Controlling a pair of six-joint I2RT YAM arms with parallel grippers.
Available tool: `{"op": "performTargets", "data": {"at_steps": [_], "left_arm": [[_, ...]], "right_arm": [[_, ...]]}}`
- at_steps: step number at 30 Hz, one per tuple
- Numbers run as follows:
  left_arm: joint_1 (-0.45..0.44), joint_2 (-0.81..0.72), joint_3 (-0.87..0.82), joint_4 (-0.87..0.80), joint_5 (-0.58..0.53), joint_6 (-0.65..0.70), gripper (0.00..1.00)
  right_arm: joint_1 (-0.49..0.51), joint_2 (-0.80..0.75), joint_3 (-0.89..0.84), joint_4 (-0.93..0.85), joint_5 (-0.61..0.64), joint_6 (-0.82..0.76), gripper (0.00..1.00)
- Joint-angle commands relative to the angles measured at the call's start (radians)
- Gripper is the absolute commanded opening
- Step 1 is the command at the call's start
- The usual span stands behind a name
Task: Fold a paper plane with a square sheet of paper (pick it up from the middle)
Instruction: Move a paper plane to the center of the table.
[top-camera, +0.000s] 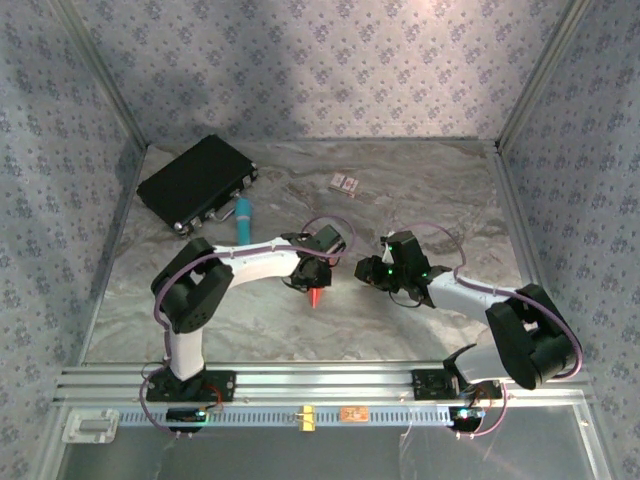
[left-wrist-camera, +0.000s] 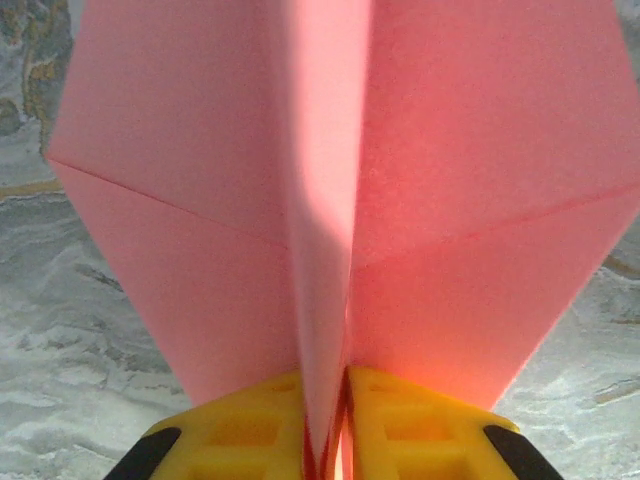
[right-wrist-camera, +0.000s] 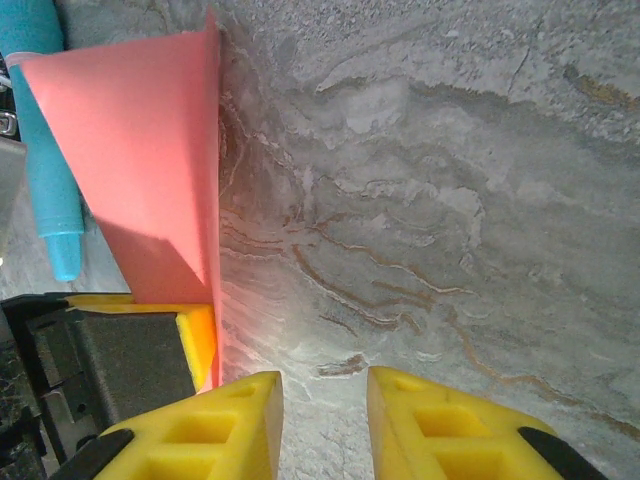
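A: Near the marker (top-camera: 243, 215), seen from above, who has the plane (top-camera: 316, 297)?
B: The left gripper (top-camera: 313, 283). Its wrist view shows fingers (left-wrist-camera: 250, 435) pinching the centre fold.
A: Right wrist?
B: The right gripper (right-wrist-camera: 322, 420) gapes, empty; plane shows right of the marker.

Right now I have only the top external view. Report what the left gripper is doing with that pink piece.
Observer: In the left wrist view, the left gripper is pinched on the centre fold of the paper plane, with a wing spread to each side.
Operator: Check the right gripper.
Observer: The right gripper is open, and bare marble table shows between its fingers.
Operator: Say what lies near it.
Observer: In its wrist view the plane stands to the left, and a teal marker lies beyond the plane.
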Motion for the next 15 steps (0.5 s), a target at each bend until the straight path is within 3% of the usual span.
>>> {"op": "performTargets", "data": {"at_steps": [1,15], "left_arm": [[0.001,0.031,0.016,-0.049,-0.002,-0.001,0.17],[-0.002,0.081,0.057,-0.092,-0.002,-0.026,0.3]], "right_arm": [[-0.002,0.009,0.007,-0.007,0.002,-0.014,0.3],[-0.011,-0.018,-0.013,-0.013,0.006,-0.016,0.3]]}}
